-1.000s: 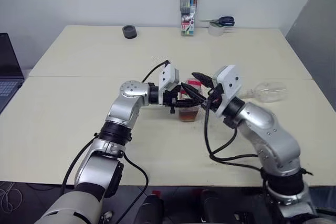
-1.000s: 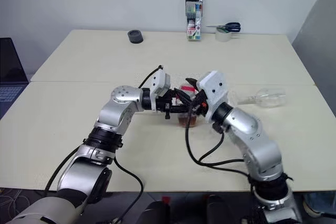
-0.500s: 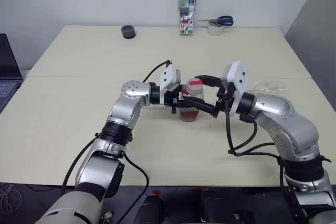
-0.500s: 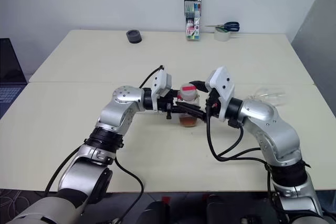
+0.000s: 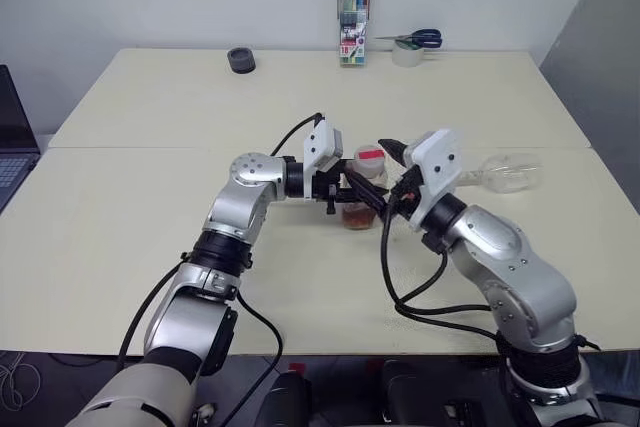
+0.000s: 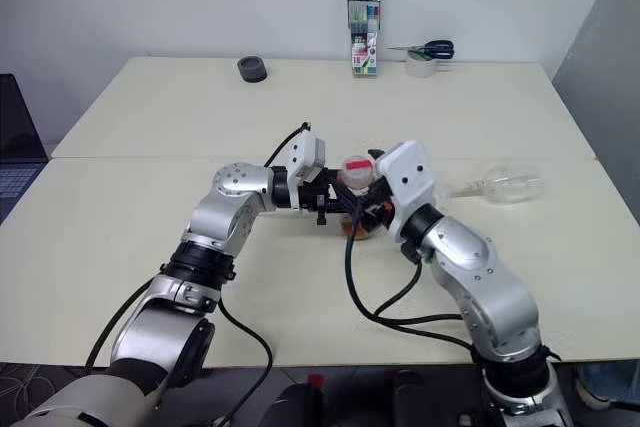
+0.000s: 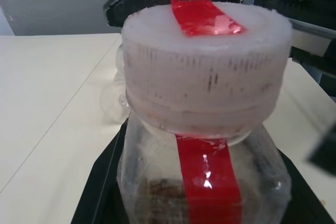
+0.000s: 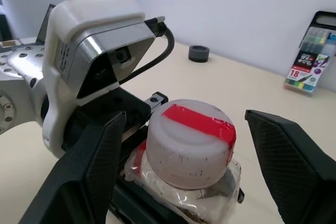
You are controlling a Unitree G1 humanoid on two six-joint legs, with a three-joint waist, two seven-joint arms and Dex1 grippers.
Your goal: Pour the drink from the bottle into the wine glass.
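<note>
Two pincers at mid-worktop: left pincer clamped on upright bottle, cap up; right pincer spread wide around cap. Wine glass lying sideways, right.

bottle: clear crinkled plastic, glossy red tape; cap matt white; table smooth matt.

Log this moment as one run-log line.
left claw: shut on bottle | right claw: open around cap | wine glass: lying sideways
</note>
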